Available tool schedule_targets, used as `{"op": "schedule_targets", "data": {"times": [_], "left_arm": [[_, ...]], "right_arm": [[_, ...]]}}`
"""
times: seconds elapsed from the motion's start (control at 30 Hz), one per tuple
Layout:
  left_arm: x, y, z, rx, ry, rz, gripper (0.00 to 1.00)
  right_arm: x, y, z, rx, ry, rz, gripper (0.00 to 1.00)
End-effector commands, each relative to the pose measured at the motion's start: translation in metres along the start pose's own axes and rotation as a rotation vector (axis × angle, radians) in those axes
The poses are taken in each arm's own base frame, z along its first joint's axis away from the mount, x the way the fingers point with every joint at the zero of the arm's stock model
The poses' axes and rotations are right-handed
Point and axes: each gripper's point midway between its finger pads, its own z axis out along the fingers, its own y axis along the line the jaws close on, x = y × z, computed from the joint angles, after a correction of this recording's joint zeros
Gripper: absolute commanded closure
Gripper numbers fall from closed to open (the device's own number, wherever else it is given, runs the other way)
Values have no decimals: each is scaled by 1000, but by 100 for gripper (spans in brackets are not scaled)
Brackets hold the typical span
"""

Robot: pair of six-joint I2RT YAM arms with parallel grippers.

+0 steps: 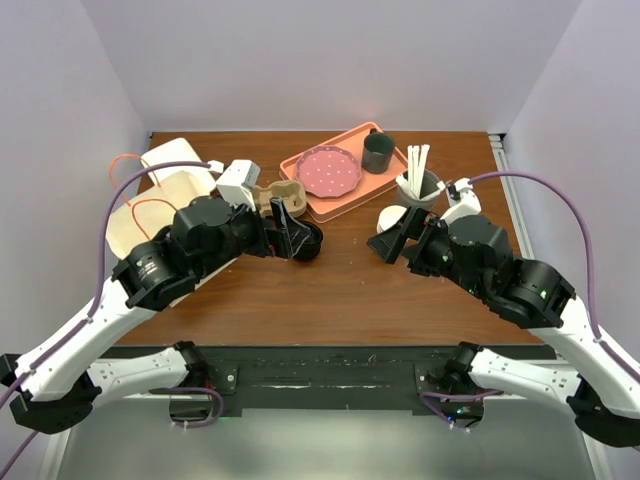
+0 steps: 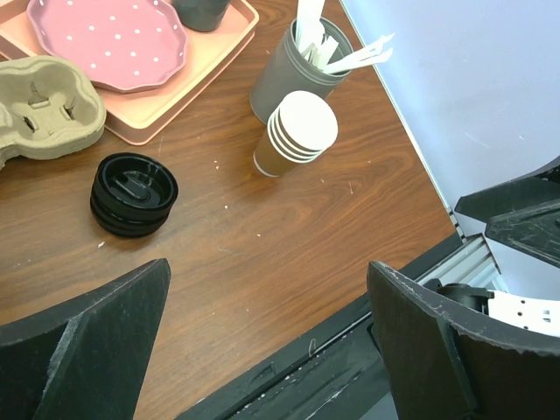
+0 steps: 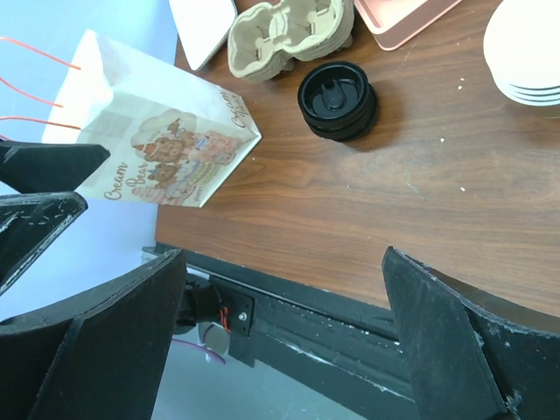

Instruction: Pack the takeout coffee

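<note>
No finished takeout coffee, a kraft cup with its black lid on, shows in any view; only its makings are out. The stack of paper cups (image 2: 295, 136) stands right of centre on the bench (image 1: 350, 290), just beside the grey holder (image 2: 293, 74) of white stirrers. The stack of black lids (image 2: 133, 192) sits left of centre, just near of the pulp carrier (image 2: 44, 105). Both hands hang above the bench with nothing in them. The left hand (image 2: 269, 293) is spread wide close to the lids, and the right hand (image 3: 284, 258) is equally wide just near of the cups.

A single paper cup should be very light and thin-walled, so it is easy to dent or crush. The safest hold is probably a gentle one across the body below the rolled rim. Nested cups tend to cling, so the top one may drag its neighbours up. The lids look like stiff, slick, low plastic with little to catch, so the outer rim is the likely place to pinch. They are nested too.

The holder of stirrers stands so close to the cups that a wide hand could tip it. The carrier crowds the far side of the lids. Further off, the salmon tray (image 2: 197, 92) carries a pink dotted plate (image 2: 109, 39) and a dark mug (image 2: 199, 10). The printed paper bag (image 3: 166, 144) stands upright at the left edge, and its mouth is open upward.
</note>
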Motion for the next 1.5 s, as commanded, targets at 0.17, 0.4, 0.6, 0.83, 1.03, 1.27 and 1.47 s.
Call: {"op": "schedule_targets", "data": {"times": [0.17, 0.4, 0.6, 0.83, 1.03, 1.27, 1.47], "left_arm": [[-13, 2, 4, -27, -50, 18, 0], [-3, 8, 7, -33, -32, 58, 0], [11, 18, 5, -58, 6, 75, 0], [19, 32, -12, -72, -21, 37, 0], [10, 34, -19, -70, -72, 41, 0], [5, 31, -13, -77, -58, 91, 0], [5, 30, -9, -84, -42, 123, 0]], "right_arm": [[-9, 1, 10, 31, -49, 7, 2], [-25, -34, 48, 323, -119, -192, 10], [-62, -71, 85, 532, -89, -294, 38], [-93, -133, 111, 682, -58, -250, 57], [-92, -162, 125, 718, -17, -225, 67], [-72, -183, 142, 707, 13, -189, 65], [-51, -194, 155, 677, 35, -141, 64]]}}
